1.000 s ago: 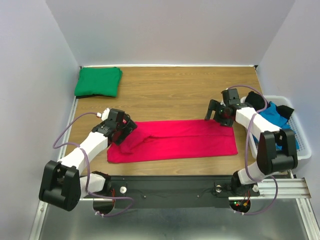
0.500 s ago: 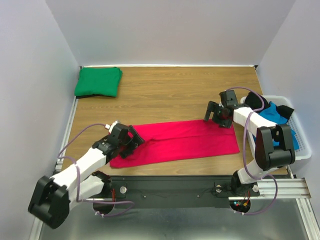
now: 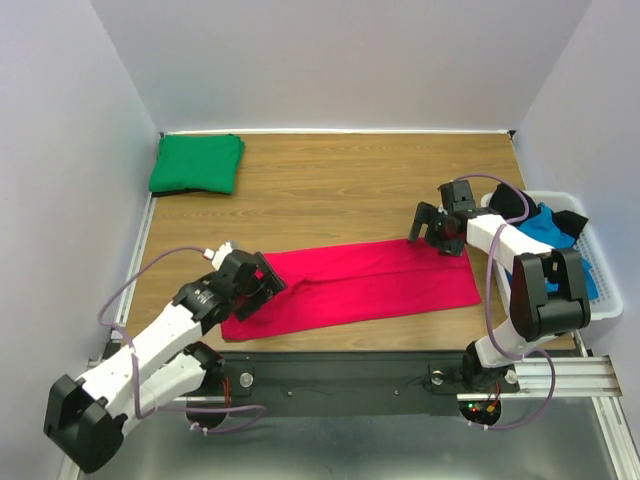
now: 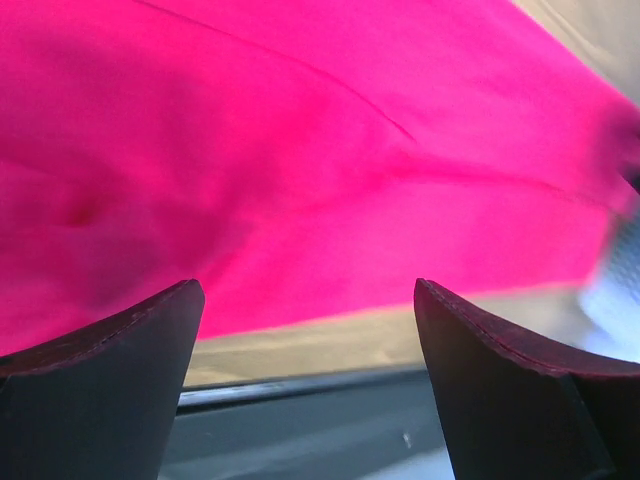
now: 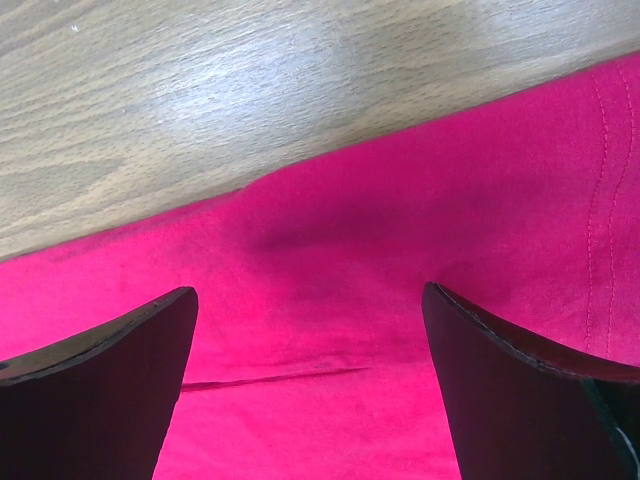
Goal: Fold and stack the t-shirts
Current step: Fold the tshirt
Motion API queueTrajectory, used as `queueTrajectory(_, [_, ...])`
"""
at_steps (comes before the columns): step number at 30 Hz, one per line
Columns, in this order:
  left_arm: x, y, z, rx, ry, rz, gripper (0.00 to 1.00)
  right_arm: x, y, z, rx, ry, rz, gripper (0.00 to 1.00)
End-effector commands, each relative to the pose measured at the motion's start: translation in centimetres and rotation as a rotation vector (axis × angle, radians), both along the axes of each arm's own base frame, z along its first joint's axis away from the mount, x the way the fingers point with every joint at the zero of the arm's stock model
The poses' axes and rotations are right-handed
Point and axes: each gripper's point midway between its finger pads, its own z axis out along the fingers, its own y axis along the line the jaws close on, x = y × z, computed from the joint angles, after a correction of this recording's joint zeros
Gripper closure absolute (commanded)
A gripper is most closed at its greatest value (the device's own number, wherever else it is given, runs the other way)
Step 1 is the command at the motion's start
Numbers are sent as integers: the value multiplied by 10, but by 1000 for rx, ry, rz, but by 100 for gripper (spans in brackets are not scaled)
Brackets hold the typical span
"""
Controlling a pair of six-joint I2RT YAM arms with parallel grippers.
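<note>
Overhead, the long crimson red cloth t-shirt [image 3: 360,283] lies as a folded strip, slightly askew, along the near edge of the wood-grain bench [image 3: 330,190]. The left pincer [image 3: 262,283] hangs over its rumpled left end and the right pincer [image 3: 428,228] over its far right corner. Both gape fully and carry nothing. A folded emerald green t-shirt [image 3: 197,163] sits in the far left corner. A bright blue t-shirt [image 3: 552,232] waits in the white slatted plastic basket [image 3: 605,290] at the right.

From the left wrist, the dark fingers [image 4: 110,380] stand wide above creased red cloth by its near hem. A shallow bite here would likely catch only the top layer and peel the fold apart.

From the right wrist, the spread fingers [image 5: 100,380] straddle the shirt's far edge beside bare wood. Closing too far out would probably pinch nothing, and an uneven lift would skew the next fold.
</note>
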Motion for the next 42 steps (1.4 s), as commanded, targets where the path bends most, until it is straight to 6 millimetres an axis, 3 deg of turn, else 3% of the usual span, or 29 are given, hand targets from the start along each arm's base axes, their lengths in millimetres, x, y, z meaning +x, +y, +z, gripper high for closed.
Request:
queueTrajectory(1, [28, 57, 6, 287, -12, 272, 2, 3, -2, 0, -14, -28, -1, 0])
queueTrajectory(2, [27, 65, 4, 330, 12, 299, 2, 3, -2, 0, -14, -28, -1, 0])
queueTrajectory(3, [36, 65, 14, 338, -6, 325, 2, 2, -3, 0, -18, -29, 4, 0])
queueTrajectory(6, [52, 64, 13, 364, -22, 347, 2, 0, -3, 0, -19, -27, 4, 0])
queueTrajectory(8, [59, 66, 7, 384, -24, 348, 2, -1, -3, -1, -20, -26, 5, 0])
queueTrajectory(12, [67, 88, -17, 433, 30, 421, 1, -2, -4, 0, -21, -29, 6, 0])
queueTrajectory(14, [71, 89, -26, 455, 50, 373, 2, -2, -3, 2, -20, -34, 10, 0])
queueTrajectory(19, [79, 45, -28, 279, 15, 172, 2, -2, -3, 3, -19, -38, 8, 0])
queueTrajectory(23, [70, 28, -23, 183, -36, 82, 2, -2, -3, 2, -18, -33, 2, 0])
queueTrajectory(29, [43, 50, -45, 250, 35, 121, 2, -4, -4, 0, -19, -29, 2, 0])
queueTrajectory(38, [40, 10, -15, 68, -68, -63, 1, -2, -7, 3, -37, -41, -14, 0])
queueTrajectory(42, [30, -1, -15, 11, -74, -132, 1, -2, -8, 3, -40, -41, -15, 0])
